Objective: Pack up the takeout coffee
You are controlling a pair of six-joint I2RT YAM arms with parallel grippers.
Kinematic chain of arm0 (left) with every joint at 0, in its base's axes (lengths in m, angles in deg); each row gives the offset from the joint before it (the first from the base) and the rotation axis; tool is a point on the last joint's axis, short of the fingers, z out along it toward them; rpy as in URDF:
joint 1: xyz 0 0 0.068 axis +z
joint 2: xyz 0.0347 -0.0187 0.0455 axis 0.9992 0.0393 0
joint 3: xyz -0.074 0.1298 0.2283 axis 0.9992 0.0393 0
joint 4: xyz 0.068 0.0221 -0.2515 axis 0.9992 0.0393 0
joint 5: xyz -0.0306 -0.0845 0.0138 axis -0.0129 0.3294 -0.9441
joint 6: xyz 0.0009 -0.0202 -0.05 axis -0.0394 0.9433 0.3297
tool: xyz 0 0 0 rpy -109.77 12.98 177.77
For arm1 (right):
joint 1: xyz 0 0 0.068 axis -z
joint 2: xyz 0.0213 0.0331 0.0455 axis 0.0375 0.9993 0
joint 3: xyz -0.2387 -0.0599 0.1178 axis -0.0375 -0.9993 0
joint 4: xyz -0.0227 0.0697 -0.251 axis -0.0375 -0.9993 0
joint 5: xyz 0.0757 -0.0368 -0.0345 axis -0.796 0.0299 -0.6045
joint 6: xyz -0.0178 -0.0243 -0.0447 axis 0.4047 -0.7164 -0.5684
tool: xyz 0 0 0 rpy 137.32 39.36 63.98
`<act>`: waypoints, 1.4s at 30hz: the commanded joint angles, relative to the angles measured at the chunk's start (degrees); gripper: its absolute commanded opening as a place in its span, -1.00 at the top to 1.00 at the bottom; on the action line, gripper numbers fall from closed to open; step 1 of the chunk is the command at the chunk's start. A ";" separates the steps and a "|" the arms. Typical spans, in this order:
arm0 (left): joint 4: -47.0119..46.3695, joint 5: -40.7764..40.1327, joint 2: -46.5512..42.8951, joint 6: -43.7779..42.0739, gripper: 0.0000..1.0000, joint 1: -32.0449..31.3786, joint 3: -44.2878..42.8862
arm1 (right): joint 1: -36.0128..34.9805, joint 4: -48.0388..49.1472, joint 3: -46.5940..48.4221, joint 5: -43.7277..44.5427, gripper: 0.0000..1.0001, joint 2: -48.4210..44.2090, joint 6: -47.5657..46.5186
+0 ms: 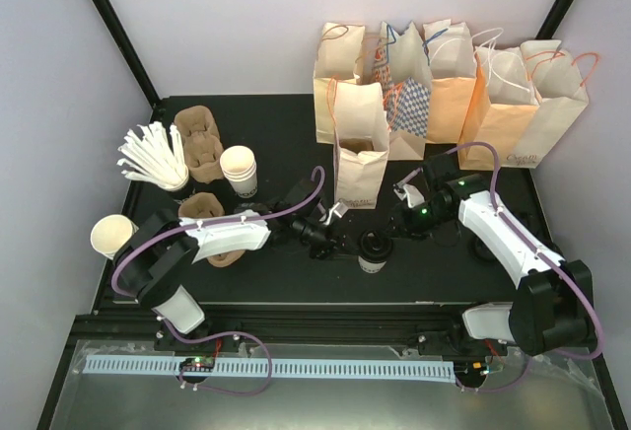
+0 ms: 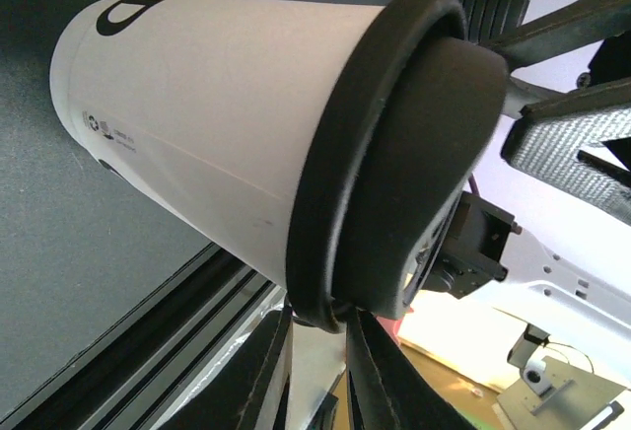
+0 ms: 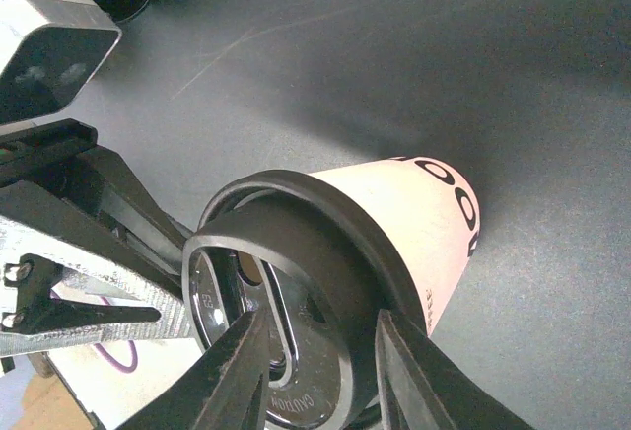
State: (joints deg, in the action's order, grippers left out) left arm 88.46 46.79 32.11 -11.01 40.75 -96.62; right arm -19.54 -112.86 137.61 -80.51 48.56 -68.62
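Observation:
The takeout coffee [image 1: 373,250], a white paper cup with dark lettering and a black lid, stands upright on the black table just in front of the two arms. My left gripper [image 1: 340,243] reaches it from the left. In the left wrist view the cup [image 2: 217,124] fills the frame and the left gripper [image 2: 320,317] is closing on the lid's outer rim. My right gripper [image 1: 399,225] comes in from the right. Its jaws [image 3: 320,326] straddle the raised wall of the lid on the cup [image 3: 414,213]. One finger sits in the groove outside, the other hangs over the lid top with a gap.
An open brown paper bag [image 1: 360,159] stands just behind the cup, with several more bags [image 1: 444,85] along the back. On the left are pulp cup carriers [image 1: 200,139], stacked cream cups [image 1: 239,169], a single cup [image 1: 111,236] and a cup of white stirrers [image 1: 153,154].

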 commanded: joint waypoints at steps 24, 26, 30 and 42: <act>14.14 -2.48 5.62 -9.77 0.75 0.68 -6.29 | -0.27 4.56 -8.98 2.78 0.47 -1.06 5.76; 14.55 -2.78 6.36 -10.43 0.75 0.68 -6.29 | -0.23 5.60 -10.51 3.24 0.48 -1.23 6.66; 15.26 -3.33 7.82 -11.69 0.76 0.68 -6.15 | -0.21 7.83 -13.98 3.73 0.48 -1.06 8.09; 15.91 -5.41 8.93 -13.40 0.77 1.07 -4.76 | -0.26 8.50 -15.74 5.73 0.47 -2.07 10.78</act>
State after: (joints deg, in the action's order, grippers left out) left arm 98.62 51.81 37.64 -22.36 41.58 -103.35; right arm -18.82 -96.90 127.01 -82.72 42.68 -59.63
